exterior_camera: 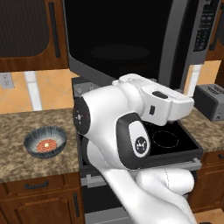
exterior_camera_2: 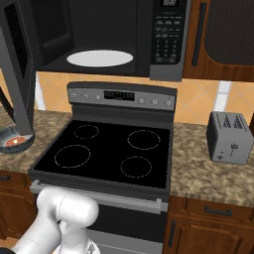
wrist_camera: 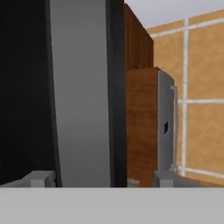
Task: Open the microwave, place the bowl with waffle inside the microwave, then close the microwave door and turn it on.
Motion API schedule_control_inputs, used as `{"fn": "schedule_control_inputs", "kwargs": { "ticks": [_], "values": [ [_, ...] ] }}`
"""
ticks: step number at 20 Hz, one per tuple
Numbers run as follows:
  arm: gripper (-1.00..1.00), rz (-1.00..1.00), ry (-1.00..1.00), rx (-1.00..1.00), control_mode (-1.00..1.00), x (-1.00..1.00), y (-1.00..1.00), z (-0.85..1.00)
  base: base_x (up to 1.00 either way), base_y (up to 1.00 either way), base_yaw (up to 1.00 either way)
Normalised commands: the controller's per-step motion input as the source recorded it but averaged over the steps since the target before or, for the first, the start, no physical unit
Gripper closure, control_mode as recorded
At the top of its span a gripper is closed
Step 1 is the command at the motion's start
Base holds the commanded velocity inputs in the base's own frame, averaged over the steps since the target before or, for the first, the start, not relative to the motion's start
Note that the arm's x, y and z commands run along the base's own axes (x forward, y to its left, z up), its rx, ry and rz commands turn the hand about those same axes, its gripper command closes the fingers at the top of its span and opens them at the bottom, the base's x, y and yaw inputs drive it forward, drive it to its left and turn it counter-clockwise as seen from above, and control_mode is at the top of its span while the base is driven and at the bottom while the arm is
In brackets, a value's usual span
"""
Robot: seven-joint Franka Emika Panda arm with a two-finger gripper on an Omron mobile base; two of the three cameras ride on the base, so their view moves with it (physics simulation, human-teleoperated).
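The microwave [exterior_camera_2: 114, 34] hangs above the stove with its white turntable [exterior_camera_2: 99, 58] showing and its button panel [exterior_camera_2: 166, 34] at the right. The microwave door [exterior_camera: 118, 39] stands swung out to the left, and from the right it appears edge-on [exterior_camera_2: 17, 64]. In the hand view my gripper [wrist_camera: 103, 179] is open and holds nothing. The door's grey edge [wrist_camera: 78, 92] rises straight ahead between the spread fingertips [wrist_camera: 43, 178]. The grey-blue bowl [exterior_camera: 45, 142] sits on the left counter with the orange waffle [exterior_camera: 45, 144] in it. The door partly hides the bowl [exterior_camera_2: 11, 140].
A black stove [exterior_camera_2: 106, 151] with several burner rings lies under the microwave. A grey toaster [exterior_camera_2: 229, 137] stands on the right counter. Wooden cabinets [exterior_camera: 30, 30] flank the microwave. My white arm [exterior_camera: 131, 131] crosses in front of the stove.
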Motion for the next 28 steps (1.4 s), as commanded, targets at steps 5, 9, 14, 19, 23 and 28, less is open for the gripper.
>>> {"fn": "schedule_control_inputs", "kwargs": {
  "ticks": [5, 9, 14, 19, 23, 28],
  "values": [
    [-1.0, 0.0, -0.04, 0.31, -1.0, -0.93, -0.46, 0.0, 0.0, 0.0, 0.0],
    [-1.0, 0.09, 0.03, 0.36, -1.0, -0.69, -0.16, 0.09, 0.0, 0.0, 0.0],
    [-1.0, 0.09, 0.07, 0.02, -1.0, -0.36, 0.24, 0.05, 0.0, 0.0, 0.0],
    [-1.0, 0.06, 0.0, 0.0, -1.0, -0.85, 0.16, 0.29, 0.0, 0.0, 0.0],
    [-1.0, 0.08, 0.01, 0.49, -1.0, -0.45, -0.55, 0.23, 0.0, 0.0, 0.0],
    [-1.0, 0.16, 0.0, 0.87, -1.0, 0.0, -0.97, 0.29, 0.0, 0.0, 0.0]
  ]
}}
